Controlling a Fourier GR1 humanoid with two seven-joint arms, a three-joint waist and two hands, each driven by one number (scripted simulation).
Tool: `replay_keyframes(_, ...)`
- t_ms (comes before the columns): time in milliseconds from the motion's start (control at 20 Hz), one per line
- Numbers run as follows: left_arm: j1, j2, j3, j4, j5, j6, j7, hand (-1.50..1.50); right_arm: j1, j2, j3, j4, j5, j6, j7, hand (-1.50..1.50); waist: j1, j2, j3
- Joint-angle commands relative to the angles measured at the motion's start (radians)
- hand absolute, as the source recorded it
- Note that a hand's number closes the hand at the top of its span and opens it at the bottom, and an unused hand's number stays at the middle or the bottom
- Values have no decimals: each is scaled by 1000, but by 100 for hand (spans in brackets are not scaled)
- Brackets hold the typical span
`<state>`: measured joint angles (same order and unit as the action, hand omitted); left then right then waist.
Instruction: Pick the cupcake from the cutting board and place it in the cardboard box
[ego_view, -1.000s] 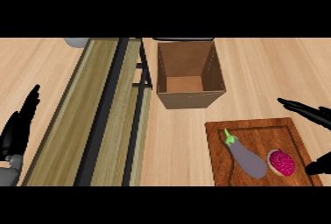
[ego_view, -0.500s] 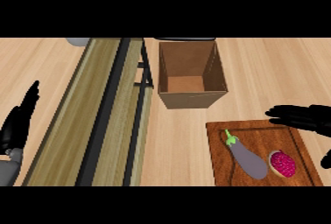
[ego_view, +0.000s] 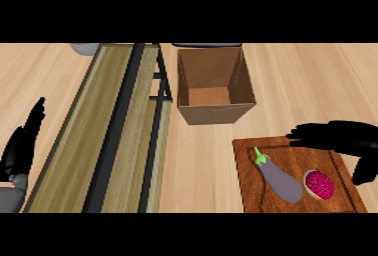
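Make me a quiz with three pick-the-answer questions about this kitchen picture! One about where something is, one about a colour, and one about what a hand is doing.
1. Where does the cupcake sit?
A. In the cardboard box
B. On the cutting board, beside the eggplant
C. On the slatted rack

2. What colour is the cupcake's top?
A. Blue
B. Yellow
C. Dark pink

3. What is the right hand doing?
A. Hovering open over the board's far edge, holding nothing
B. Curled round the cupcake
C. Resting inside the box

Answers:
1. B: the cupcake lies on the wooden cutting board, right of the eggplant.
2. C: its top shows dark pink.
3. A: its fingers spread above the board's far edge with nothing in them, and the cardboard box holds nothing.
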<state>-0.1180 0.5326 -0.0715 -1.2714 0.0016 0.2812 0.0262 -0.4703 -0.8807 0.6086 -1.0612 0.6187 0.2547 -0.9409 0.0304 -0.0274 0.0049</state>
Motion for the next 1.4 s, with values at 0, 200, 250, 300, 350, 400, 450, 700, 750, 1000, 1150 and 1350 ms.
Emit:
replay_keyframes(0,-14,-1,20,26,-9,-15,-3,0,4,73,27,33,59,-5,-60,-150,-21,29,-5)
replay_keyframes(200,33,-3,32,-19,-23,-16,-1,0,6,44,6,56,86,-2,-82,-150,-23,27,-5)
replay_keyframes(250,29,7,38,-44,-10,-39,21,0,-44,89,4,83,93,23,-65,-150,-17,28,-5)
replay_keyframes(300,32,3,50,-23,-5,-43,1,0,-23,55,2,26,80,56,-59,-150,-24,27,-5)
replay_keyframes(350,35,22,52,-72,-5,-51,41,0,-31,100,16,78,103,27,-54,-150,-16,27,-4)
replay_keyframes(400,4,-18,59,76,-13,-43,-60,0,-28,68,-3,62,74,42,-80,-150,-30,30,-6)
replay_keyframes(450,29,-24,23,-45,-27,-34,5,0,-34,77,8,99,80,45,-102,-150,-18,28,-4)
replay_keyframes(700,10,-3,63,-5,-26,-43,23,0,61,18,18,-43,33,45,-138,-150,-35,25,-5)
replay_keyframes(750,50,-50,40,-6,-45,-11,-27,0,24,19,21,-80,26,104,-99,-150,-31,25,-6)
replay_keyframes(1000,-5,-34,54,1,-43,-37,30,0,67,-47,31,-145,-10,87,-148,-150,-37,25,-5)
replay_keyframes(1150,73,-21,79,-58,-31,-45,-8,0,105,-86,29,-257,-20,107,-71,-150,-30,22,-6)
replay_keyframes(1350,32,-43,64,-57,-60,-39,46,0,135,-14,54,-264,77,45,94,-150,-31,25,-5)
